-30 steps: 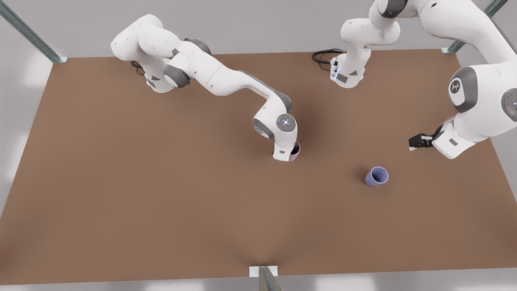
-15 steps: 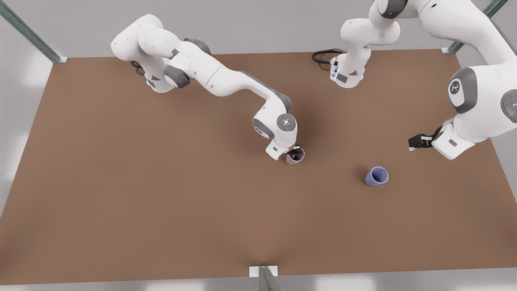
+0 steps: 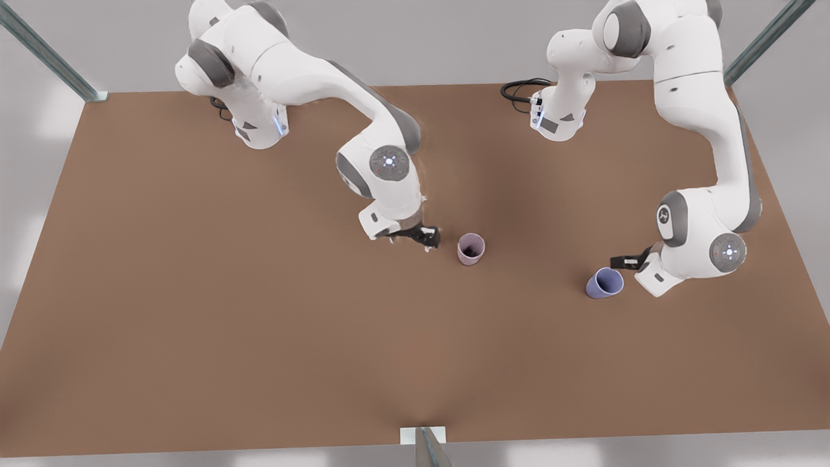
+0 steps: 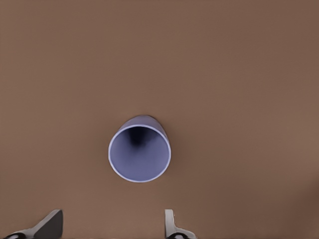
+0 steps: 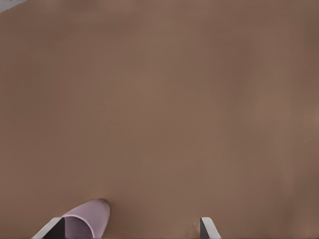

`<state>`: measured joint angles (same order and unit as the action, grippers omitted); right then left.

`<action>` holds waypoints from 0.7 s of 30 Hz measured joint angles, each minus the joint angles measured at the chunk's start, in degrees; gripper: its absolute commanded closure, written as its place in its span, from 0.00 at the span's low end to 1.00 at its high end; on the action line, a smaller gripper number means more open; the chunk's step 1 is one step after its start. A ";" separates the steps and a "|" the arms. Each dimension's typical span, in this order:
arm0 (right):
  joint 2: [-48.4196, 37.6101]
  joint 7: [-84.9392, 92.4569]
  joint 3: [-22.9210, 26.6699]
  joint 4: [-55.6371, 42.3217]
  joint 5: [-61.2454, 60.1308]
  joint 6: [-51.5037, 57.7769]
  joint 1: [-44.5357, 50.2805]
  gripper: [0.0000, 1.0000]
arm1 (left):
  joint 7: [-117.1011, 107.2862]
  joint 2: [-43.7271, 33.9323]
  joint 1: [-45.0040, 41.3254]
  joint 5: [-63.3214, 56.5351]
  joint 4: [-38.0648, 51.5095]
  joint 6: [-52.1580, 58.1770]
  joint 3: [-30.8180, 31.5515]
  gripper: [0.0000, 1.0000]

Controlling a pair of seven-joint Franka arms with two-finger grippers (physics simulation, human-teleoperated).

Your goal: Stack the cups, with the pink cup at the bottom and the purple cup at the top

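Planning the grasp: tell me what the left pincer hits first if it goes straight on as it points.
Probably the purple cup, upright on the table: the open left pincer points at it. Depth is unclear.

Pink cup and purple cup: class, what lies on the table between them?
Nothing: in the front view, bare brown table separates the pink cup from the purple cup.

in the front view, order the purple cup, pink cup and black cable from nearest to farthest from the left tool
1. Purple cup: right beside the left tool, on the front view's right.
2. Pink cup: mid-table, next to the right tool.
3. Black cable: at the table's far edge.
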<state>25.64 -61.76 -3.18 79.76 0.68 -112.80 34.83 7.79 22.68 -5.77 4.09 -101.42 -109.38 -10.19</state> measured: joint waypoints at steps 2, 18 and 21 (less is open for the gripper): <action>-11.52 3.66 -0.08 8.62 -0.24 0.95 -11.80 0.00 | 0.07 0.35 0.09 0.12 -2.80 -4.95 -0.04 0.00; -16.76 41.24 3.08 4.28 -0.54 15.68 -41.49 0.00 | 0.55 6.81 0.97 0.43 -3.80 -19.11 -0.44 0.00; -16.65 45.44 3.10 3.76 -0.70 16.13 -41.93 0.00 | 0.58 8.23 1.02 0.65 -3.81 -19.19 -0.44 0.32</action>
<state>8.99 -16.32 -0.09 83.52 -0.02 -96.67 -7.10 8.37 30.91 -4.75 4.74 -105.23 -128.57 -10.63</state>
